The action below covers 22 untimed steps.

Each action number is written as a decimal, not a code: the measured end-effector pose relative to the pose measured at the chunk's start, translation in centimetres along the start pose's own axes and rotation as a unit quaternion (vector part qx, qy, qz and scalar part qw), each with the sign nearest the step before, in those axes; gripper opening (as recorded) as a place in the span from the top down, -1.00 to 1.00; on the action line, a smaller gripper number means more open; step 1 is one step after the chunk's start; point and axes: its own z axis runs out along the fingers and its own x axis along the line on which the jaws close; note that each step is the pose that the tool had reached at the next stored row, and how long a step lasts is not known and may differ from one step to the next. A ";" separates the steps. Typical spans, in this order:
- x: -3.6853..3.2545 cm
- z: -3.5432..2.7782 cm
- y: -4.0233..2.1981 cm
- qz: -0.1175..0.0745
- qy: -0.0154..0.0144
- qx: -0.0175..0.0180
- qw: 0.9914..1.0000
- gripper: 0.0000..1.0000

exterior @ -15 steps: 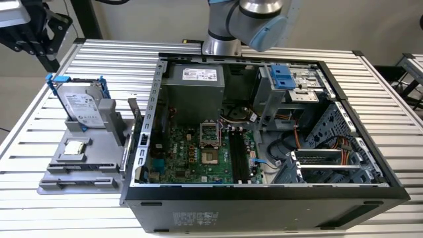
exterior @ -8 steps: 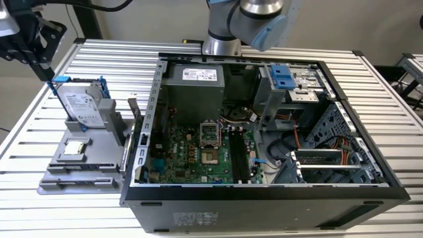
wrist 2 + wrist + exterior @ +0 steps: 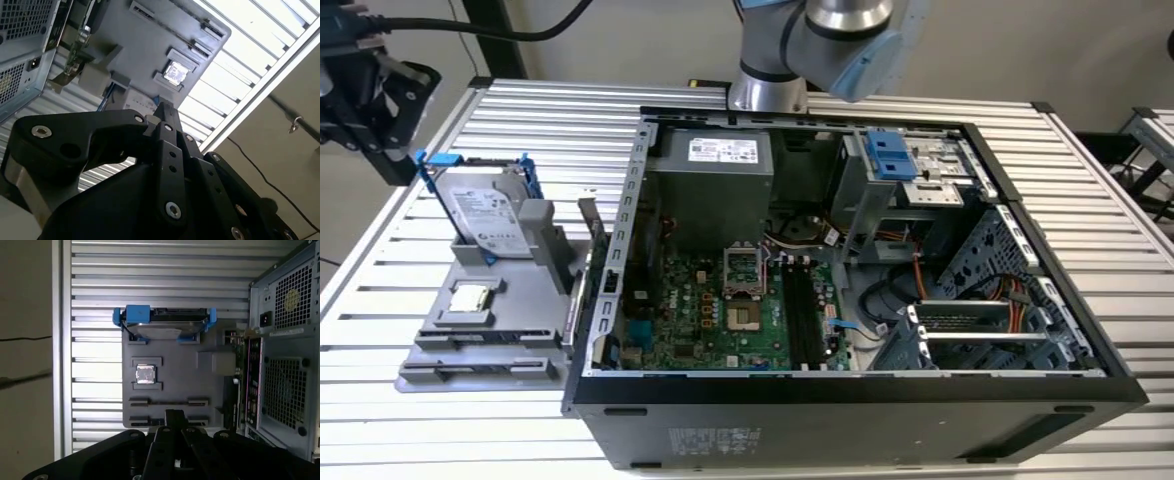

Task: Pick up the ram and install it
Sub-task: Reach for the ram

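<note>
- In the exterior view, an open computer case [image 3: 854, 405] lies on a slatted metal worktop [image 3: 454, 435], with its circuit board and empty chip socket exposed.
- A grey parts holder [image 3: 507, 335] is set on the worktop at the case's 9 o'clock, just beside its wall.
- A hard drive [image 3: 487, 215] with blue rails stands upright at the holder's 12 o'clock end. A small square processor [image 3: 470, 297] lies flat just beyond it towards 6 o'clock.
- The ram [image 3: 582, 285] is seen as a thin dark board standing on its long edge in a long slot at the holder's 6 o'clock end.
- The arm [image 3: 834, 40] is seen at the case's 12 o'clock. The black tool [image 3: 387, 140] hangs at the holder's 10 o'clock, close to the hard drive's blue rail and apart from the ram.
- In the first wrist view, the holder is looked down on. The ram is seen edge-on as a thin strip in the holder's long slots, and the tool's tip is held over them.
- In the second wrist view, the fingers [image 3: 167, 131] are seen drawn together to one point, clenched, with nothing made out between them. The processor and holder are seen beyond the tip.
</note>
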 end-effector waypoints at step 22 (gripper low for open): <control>0.10 -0.05 -4.41 0.005 0.000 0.000 1.000 1.00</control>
